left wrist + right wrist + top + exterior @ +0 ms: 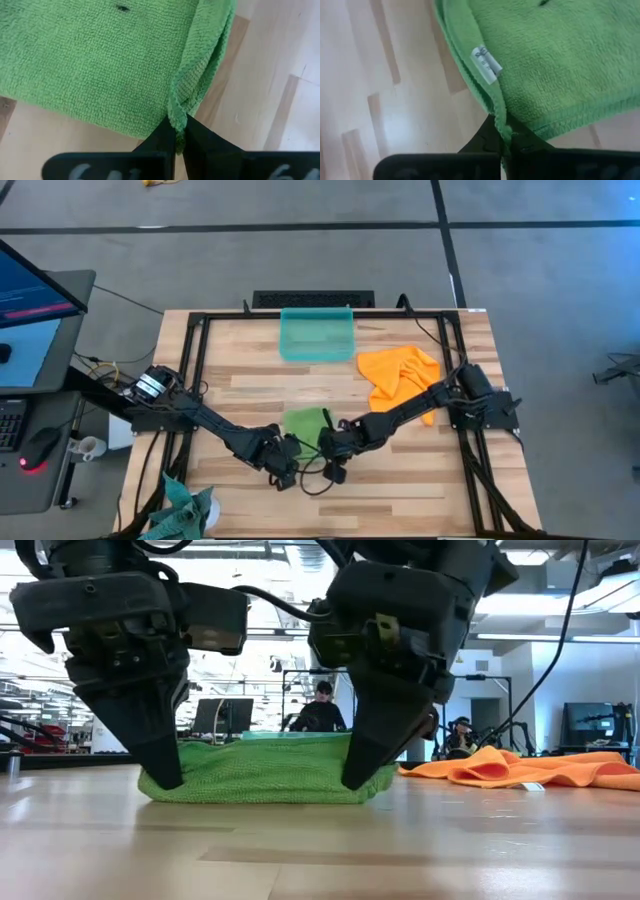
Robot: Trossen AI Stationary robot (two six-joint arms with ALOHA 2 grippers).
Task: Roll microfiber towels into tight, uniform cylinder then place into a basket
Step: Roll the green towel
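At lower centre of the high view, the folded lime green towel (305, 423) lies flat, long axis running up-frame, its 2 near corners pinched by the left gripper (179, 131) and right gripper (504, 131).

Centre of table (400, 480), toward 6 o'clock: green towel (305, 423) lies flat, left gripper (283, 470) and right gripper (335, 463) pinched on its two near corners, side by side, blocking that stretch. Both arms slant in from 9 and 3 o'clock, crossing the middle band. Basket (317, 335) stands at 12 o'clock; bare wood between it and green towel, passable. Orange towel (400, 375) heaped at 2 o'clock, just beside basket, partly under right arm. Teal cloth (180, 508) at 7 o'clock corner. Strip along 5–6 o'clock edge bare.
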